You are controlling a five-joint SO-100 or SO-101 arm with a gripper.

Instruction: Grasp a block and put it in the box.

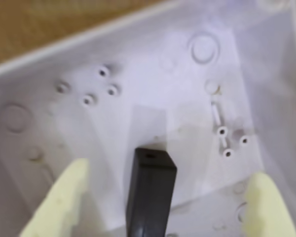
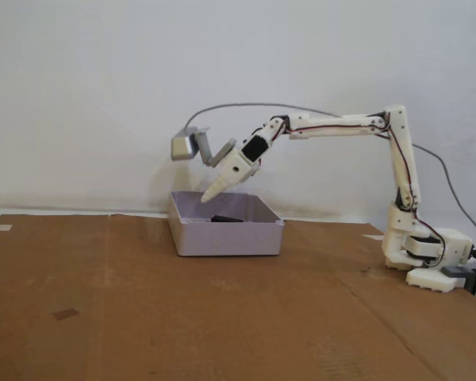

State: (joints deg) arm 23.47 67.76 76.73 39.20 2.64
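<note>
The small black block (image 1: 150, 192) rests on the floor of the pale lilac-grey box (image 1: 153, 84). In the wrist view it lies between my two pale yellow fingers, which stand wide apart and do not touch it. My gripper (image 1: 168, 170) is open. In the fixed view the gripper (image 2: 210, 194) hangs tilted down over the box (image 2: 230, 238), just above its rim, and the block (image 2: 226, 218) shows as a dark shape inside the box.
The box stands on a brown cardboard sheet (image 2: 143, 317) near a white wall. The arm's base (image 2: 424, 258) sits at the right. A grey camera housing (image 2: 186, 147) sticks out above the gripper. A cable arcs over the arm.
</note>
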